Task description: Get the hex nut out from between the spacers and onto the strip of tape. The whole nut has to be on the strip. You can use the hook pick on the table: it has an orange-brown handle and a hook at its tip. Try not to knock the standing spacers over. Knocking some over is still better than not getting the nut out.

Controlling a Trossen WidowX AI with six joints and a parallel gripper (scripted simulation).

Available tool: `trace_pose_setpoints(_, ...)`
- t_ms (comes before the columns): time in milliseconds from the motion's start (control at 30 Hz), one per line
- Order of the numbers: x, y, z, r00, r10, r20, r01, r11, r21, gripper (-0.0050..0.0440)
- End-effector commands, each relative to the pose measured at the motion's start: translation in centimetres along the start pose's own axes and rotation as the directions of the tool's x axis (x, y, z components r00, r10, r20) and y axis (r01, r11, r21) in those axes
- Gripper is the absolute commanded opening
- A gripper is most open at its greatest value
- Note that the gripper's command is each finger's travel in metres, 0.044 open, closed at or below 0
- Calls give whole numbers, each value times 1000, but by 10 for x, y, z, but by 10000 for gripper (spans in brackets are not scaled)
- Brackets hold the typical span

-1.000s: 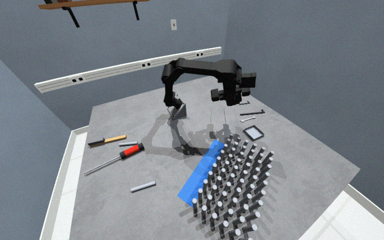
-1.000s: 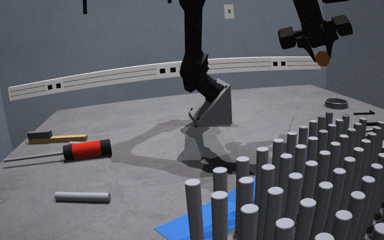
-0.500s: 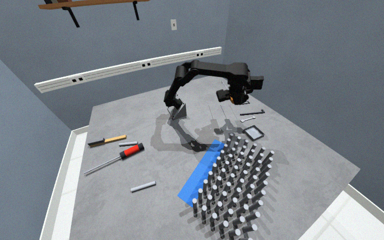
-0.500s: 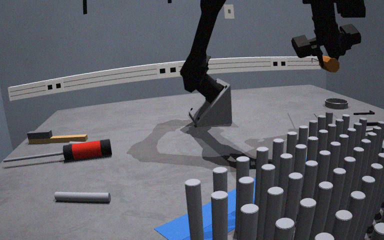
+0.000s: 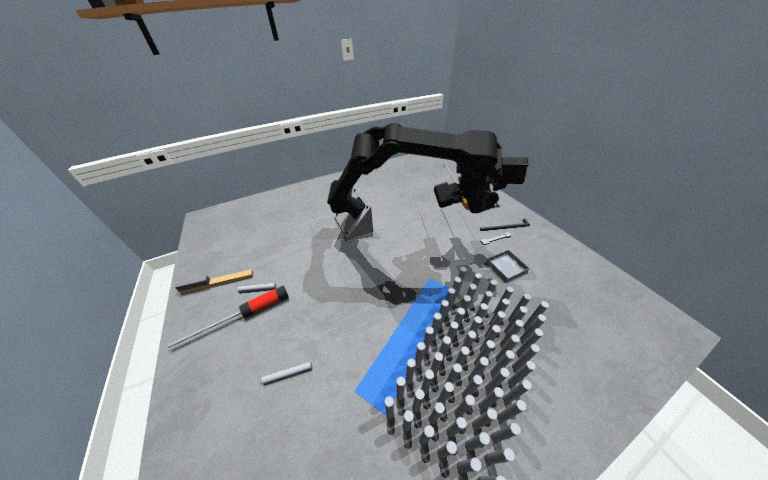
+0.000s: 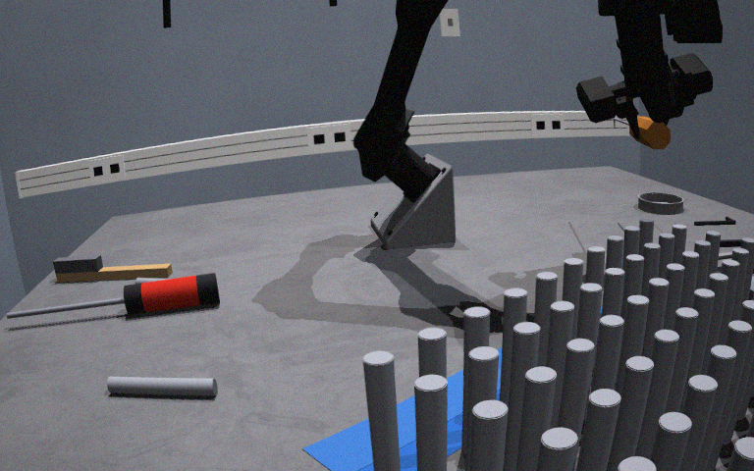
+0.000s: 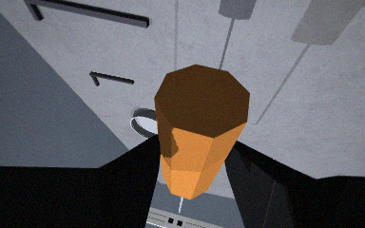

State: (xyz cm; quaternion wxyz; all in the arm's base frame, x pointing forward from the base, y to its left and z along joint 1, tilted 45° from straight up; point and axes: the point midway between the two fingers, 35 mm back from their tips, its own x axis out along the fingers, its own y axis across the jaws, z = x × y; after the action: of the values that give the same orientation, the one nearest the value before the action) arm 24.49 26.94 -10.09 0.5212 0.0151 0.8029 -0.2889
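Orange-brown is the first colour you see at the wrist: the handle of the pick (image 7: 200, 128) fills the middle of that view, held between the two black fingers of the gripper (image 6: 639, 119). The fingers are closed on the handle about halfway and grip it on both sides. Below the handle a thin metal shaft shows; its hook you cannot make out.

You hold the pick (image 5: 465, 200) high above the table (image 5: 271, 237), over the far right part, well apart from the spacers (image 5: 470, 362). From the exterior view the handle (image 6: 651, 132) hangs below the gripper and tilts a little.

The spacers stand upright in a dense block at the near right side. The blue strip (image 5: 396, 350) lies flat along their left edge, and a few spacers of the left row stand on it or just beside it. The nut you cannot see in any view; the spacers hide whatever is between them.

Near the gripper on the table lie a dark ring (image 6: 660, 202), a black key (image 5: 504, 225), a small grey piece (image 5: 494, 238) and a square tray (image 5: 506, 265). At the left side lie a brush (image 5: 212, 280), a screwdriver (image 5: 263, 301) with a red handle, and two fallen grey cylinders (image 5: 286, 373).
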Motion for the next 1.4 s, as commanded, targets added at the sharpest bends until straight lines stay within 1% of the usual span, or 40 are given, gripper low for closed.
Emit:
trace_pose_setpoints(0, -1, 3, 1, 1000, 17, 6, -17, 1000, -15, -50)
trace_pose_setpoints(867, 32, -5, 27, 1000, 10, 5, -10, 1000, -13, -50)
trace_pose_setpoints(967, 29, -4, 27, 1000, 19, 9, -19, 1000, -16, -50)
trace_pose_setpoints(1367, 46, -9, 39, 1000, 16, 8, -16, 1000, -15, -50)
